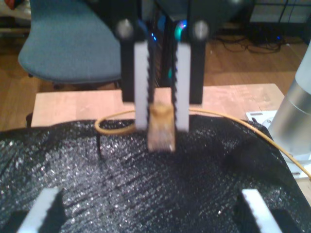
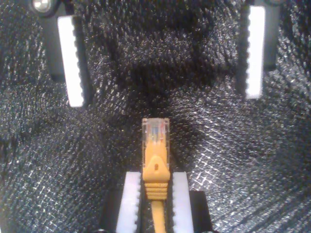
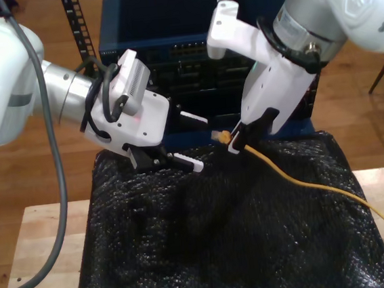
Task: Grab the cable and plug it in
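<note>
Item: cable [image 3: 297,178] – orange-yellow, clear plug [image 2: 155,131] at its end. It is held above the black sheet [image 3: 222,250], and its length trails over the sheet toward the exterior view's lower right.

My second claw [image 3: 236,140] – on the arm at the exterior view's right; jaws clamped on the cable's boot just behind the plug, which juts free beyond the fingertips.

My first claw [image 3: 198,140] – on the arm at the exterior view's left; jaws wide apart, holding nothing, facing the plug, near it but not touching.

Black sheet – crinkled and glossy, draped over the pale wooden counter [image 3: 39,254].

Blue rack [image 3: 167,30] – behind both claws.
</note>
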Controlling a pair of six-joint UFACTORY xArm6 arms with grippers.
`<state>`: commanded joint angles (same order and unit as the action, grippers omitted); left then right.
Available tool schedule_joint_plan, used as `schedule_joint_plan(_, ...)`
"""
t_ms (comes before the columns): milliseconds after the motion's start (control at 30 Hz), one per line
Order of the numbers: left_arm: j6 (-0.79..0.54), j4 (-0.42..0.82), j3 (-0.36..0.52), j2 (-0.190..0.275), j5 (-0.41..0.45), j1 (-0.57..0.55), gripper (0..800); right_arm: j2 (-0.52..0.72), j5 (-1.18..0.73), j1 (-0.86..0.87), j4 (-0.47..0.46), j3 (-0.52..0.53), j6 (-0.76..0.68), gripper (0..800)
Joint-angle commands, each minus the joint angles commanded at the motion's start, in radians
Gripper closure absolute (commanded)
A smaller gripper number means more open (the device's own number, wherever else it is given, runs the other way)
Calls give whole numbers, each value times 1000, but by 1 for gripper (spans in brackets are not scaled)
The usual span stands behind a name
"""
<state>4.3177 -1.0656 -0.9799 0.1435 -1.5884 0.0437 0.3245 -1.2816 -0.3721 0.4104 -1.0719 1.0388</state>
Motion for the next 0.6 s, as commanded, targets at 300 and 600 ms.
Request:
schedule_joint_plan(300,2,-2,9,0,-6,2,100,-9,8,-6,2,-5,-2,796)
schedule_joint_plan(600,2,-2,9,3,-11,2,171,-34,11,-8,2,-11,-3,796)
